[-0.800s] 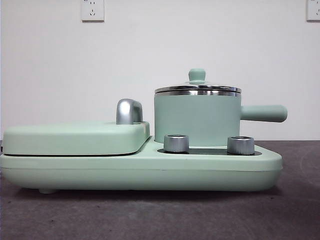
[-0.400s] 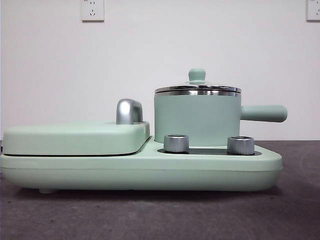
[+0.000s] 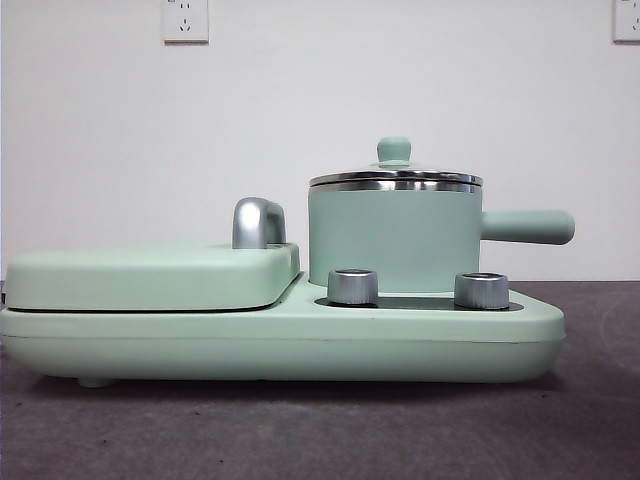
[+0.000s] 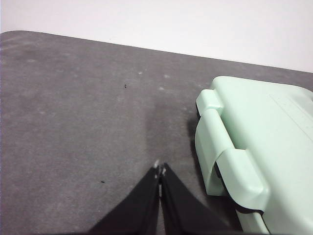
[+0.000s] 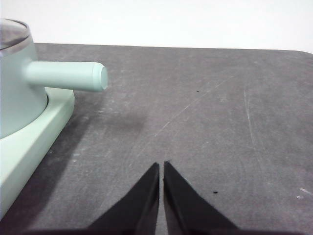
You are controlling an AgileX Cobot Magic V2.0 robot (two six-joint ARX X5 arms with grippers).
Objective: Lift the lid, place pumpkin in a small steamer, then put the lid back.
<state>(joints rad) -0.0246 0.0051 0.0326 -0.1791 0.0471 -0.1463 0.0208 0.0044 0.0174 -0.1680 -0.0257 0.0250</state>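
Observation:
The small steamer (image 3: 395, 238), a mint-green pot with a straight side handle (image 3: 528, 227), stands on the right half of a wide appliance base (image 3: 280, 340). The lid (image 3: 395, 177) with its small mint knob rests shut on the pot. The right wrist view also catches the small steamer (image 5: 17, 93) and its handle (image 5: 68, 76). My left gripper (image 4: 160, 171) is shut over bare table beside the base's left end. My right gripper (image 5: 161, 169) is shut above the table, off past the handle's tip. The pumpkin is out of view.
A flat hinged cover (image 3: 150, 275) with a chrome handle (image 3: 258, 222) covers the base's left half. Two silver knobs (image 3: 352, 286) (image 3: 481, 290) sit in front of the pot. The cover's end (image 4: 254, 147) shows in the left wrist view. The dark grey table (image 5: 220, 112) stretches around the appliance.

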